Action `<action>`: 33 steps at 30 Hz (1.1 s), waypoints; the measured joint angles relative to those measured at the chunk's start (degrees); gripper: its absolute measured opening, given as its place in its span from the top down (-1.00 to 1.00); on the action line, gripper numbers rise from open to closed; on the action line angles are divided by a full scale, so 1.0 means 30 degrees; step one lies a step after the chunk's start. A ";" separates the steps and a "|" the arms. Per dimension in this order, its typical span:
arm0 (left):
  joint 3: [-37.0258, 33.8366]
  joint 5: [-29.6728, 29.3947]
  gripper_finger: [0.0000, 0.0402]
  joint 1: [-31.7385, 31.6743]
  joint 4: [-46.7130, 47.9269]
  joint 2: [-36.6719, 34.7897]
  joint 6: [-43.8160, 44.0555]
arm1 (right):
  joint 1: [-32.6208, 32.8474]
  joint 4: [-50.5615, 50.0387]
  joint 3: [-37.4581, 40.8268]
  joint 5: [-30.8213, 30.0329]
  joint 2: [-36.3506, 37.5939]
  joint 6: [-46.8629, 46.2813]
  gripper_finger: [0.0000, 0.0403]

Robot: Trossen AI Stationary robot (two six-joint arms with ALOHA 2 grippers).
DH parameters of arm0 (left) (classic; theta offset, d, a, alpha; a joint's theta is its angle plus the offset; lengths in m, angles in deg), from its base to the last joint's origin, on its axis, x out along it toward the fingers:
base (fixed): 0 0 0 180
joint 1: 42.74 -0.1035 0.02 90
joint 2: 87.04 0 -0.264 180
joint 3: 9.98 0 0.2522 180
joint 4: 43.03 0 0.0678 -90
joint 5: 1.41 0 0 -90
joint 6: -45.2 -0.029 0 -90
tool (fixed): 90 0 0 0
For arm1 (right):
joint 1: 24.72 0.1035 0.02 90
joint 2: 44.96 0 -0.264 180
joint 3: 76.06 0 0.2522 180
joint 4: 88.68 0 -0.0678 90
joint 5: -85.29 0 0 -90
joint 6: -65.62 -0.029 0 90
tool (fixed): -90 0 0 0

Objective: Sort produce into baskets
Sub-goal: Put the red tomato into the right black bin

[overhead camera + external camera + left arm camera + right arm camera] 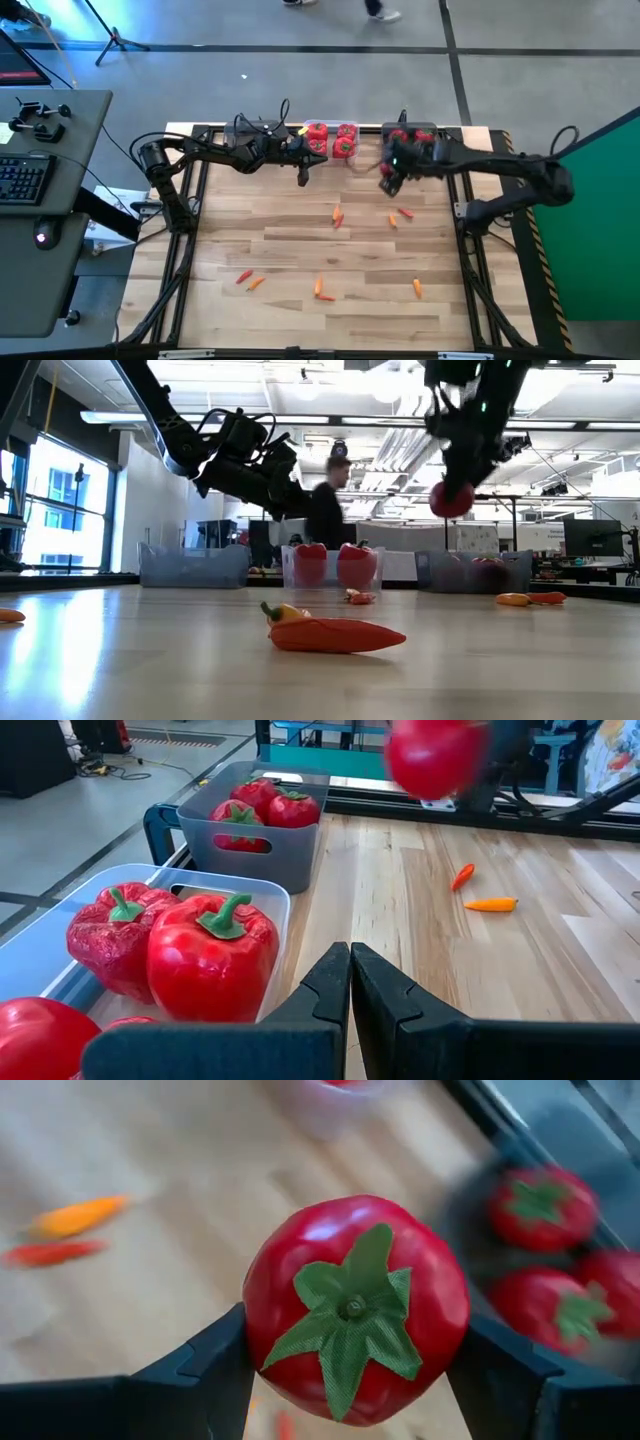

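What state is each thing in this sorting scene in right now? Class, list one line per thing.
Right gripper: shut on the tomato, raised above the table.
Left gripper: shut, empty, beside the clear basket.
Clear basket: holds red peppers.
Grey basket: holds tomatoes.
Small orange and red peppers: loose on the table, unsorted.

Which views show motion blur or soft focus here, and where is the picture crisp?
Right wrist view: the held tomato is crisp, table and grey basket behind smeared. Left wrist view: the same tomato is blurred, the bell peppers sharp. Low view: bright ceiling lights leave the arms in silhouette.
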 joint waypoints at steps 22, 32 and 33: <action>0.0000 -0.0014 1.00 0.0000 -0.0109 0.0015 -0.0106 | -0.9053 0.5476 0.1958 0.1485 -0.3490 0.3560 -0.25; 0.0000 -0.0015 1.00 0.0000 -0.0124 0.0015 -0.0134 | -0.9138 0.5453 0.1965 0.1540 -0.4767 0.4623 -0.43; 0.0000 -0.0015 1.00 0.0000 -0.0124 0.0015 -0.0097 | -0.9131 0.5468 0.1965 0.1469 -0.4814 0.4623 -0.47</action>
